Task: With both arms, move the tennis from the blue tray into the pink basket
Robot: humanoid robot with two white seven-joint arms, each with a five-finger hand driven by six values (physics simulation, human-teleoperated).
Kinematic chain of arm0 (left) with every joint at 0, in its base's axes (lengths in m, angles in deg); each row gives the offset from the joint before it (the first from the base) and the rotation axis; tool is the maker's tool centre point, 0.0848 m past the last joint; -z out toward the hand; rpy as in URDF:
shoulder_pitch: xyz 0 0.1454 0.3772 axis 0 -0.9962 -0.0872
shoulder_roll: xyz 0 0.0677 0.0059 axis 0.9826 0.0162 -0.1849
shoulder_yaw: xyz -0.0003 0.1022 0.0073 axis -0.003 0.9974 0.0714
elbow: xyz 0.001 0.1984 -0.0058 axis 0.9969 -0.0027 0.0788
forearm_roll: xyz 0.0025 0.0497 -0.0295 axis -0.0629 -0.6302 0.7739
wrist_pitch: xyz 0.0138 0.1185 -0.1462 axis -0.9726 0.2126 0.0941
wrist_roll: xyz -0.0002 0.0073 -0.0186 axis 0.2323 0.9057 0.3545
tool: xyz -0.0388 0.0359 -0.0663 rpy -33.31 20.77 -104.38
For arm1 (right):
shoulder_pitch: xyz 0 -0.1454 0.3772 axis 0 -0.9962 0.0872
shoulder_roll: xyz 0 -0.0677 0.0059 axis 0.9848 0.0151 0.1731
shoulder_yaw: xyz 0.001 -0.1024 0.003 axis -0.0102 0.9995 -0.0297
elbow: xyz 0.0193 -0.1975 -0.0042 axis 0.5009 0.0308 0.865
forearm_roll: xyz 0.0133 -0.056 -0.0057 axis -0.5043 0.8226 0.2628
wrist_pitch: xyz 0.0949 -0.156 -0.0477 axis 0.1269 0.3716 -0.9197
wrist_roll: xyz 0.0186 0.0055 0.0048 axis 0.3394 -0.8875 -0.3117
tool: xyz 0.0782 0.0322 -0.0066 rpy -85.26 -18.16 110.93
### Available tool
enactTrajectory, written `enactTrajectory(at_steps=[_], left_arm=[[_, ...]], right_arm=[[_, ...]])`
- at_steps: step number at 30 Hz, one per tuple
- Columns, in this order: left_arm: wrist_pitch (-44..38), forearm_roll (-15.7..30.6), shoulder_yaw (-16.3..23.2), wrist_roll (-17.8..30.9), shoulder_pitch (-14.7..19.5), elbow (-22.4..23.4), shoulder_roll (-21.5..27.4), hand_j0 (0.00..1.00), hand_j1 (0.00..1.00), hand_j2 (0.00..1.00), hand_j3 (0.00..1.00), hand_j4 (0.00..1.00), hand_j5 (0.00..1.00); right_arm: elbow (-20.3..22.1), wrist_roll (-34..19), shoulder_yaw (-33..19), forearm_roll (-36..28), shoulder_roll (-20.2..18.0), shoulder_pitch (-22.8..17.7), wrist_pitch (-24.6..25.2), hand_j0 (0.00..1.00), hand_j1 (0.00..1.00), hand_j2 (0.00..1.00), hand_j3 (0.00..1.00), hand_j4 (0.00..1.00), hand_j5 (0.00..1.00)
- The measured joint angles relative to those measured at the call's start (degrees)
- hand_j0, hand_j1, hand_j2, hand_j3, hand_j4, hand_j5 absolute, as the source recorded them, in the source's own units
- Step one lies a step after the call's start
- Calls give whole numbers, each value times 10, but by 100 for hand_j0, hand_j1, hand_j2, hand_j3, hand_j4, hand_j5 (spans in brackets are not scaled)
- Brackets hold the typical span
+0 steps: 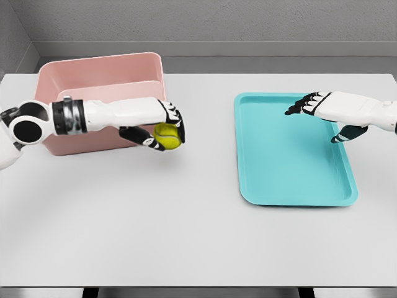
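Left hand (162,129) grips tennis ball (167,136) beside pink basket (99,77).

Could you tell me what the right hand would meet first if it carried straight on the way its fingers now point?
The right hand points left over the blue tray. It would probably pass the tray's left rim onto bare table; height is unclear, so the way looks free.

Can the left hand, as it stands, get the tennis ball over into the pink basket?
Probably yes. The left hand grips the tennis ball just beside the pink basket's front right corner, above the table; nothing stands between them, and the basket is open on top.
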Motion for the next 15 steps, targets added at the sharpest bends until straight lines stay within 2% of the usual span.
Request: enactTrajectory(at_steps=[15], left_arm=[[0,5,-18,0,4,-10,15,52,52,52,52,52,52]], right_arm=[[-5,0,0,0,4,1,0,100,100,100,100,100,100]])
